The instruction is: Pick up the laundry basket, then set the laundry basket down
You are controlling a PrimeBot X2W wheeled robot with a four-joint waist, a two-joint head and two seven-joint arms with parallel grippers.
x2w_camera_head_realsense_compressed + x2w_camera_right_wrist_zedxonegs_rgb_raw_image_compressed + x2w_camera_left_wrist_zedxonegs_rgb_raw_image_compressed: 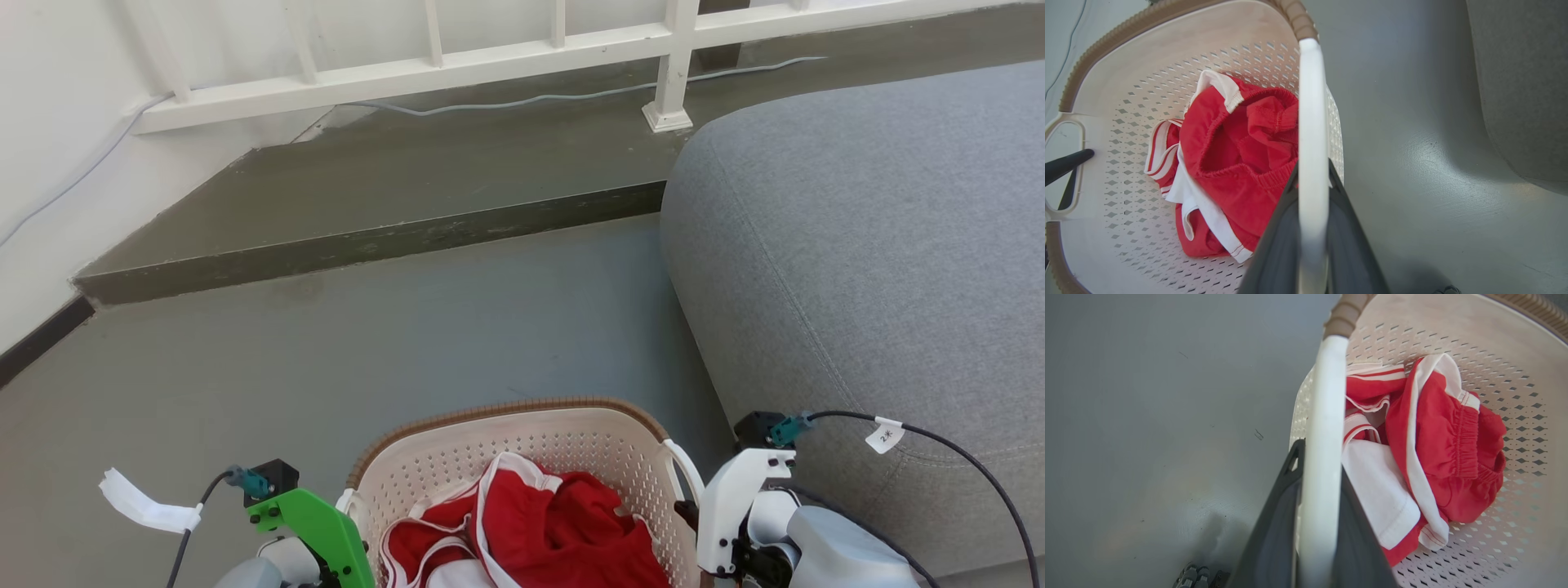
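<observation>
While both arms sit low at either side, the laundry basket (457, 469) is carried between them, right up against the robot's front, over the grey floor (408, 351) and just beside the grey sofa (882, 245). The left gripper (1321, 465) is pinching the left handle (1327, 396), one dark finger on each side of the white bar. The right gripper (1312, 167) mirrors it, clamped on the right handle (1312, 102).

That's the sensible hold. A grip on both handles shares the load and keeps the brown rim (506, 407) level, so the red and white clothes (563, 523) heaped in the bottom don't slide or spill.

Is it off the ground? Hard to call, since the base is hidden in every view, though the soft shadows on the floor beside it hint at a lift in progress. Setting it down will call for both arms lowering together.
</observation>
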